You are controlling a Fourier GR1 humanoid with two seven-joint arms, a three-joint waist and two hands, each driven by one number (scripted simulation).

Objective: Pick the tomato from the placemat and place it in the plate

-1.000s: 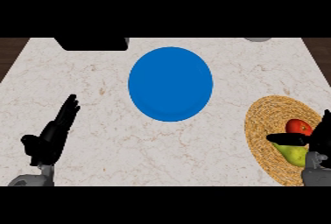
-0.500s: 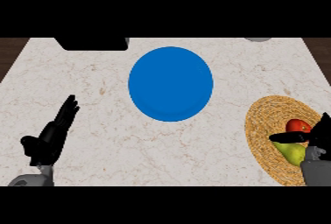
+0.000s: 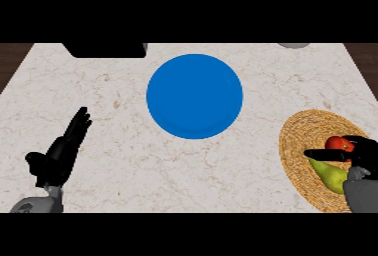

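a pale marble counter fills the head view, with a round blue plate lying flat a little above its centre. at about four o'clock from the plate, well apart from it, a woven straw placemat sits near the counter's right edge. the red tomato rests on the mat's right half, and a green pear lies just below it at six o'clock, close beside it. the right hand comes in from the lower right and covers the tomato's right side; its fingers curl over the fruit while the thumb stretches out to the left, just under the tomato, at nine o'clock from the palm. whether the fingers have closed fully on the tomato cannot be told. the left hand rests at the counter's lower left, at about eight o'clock from the plate, fingers straight and pressed together, pointing toward one o'clock. a dark box sits at the counter's far edge at eleven o'clock, and a grey object shows at one o'clock.
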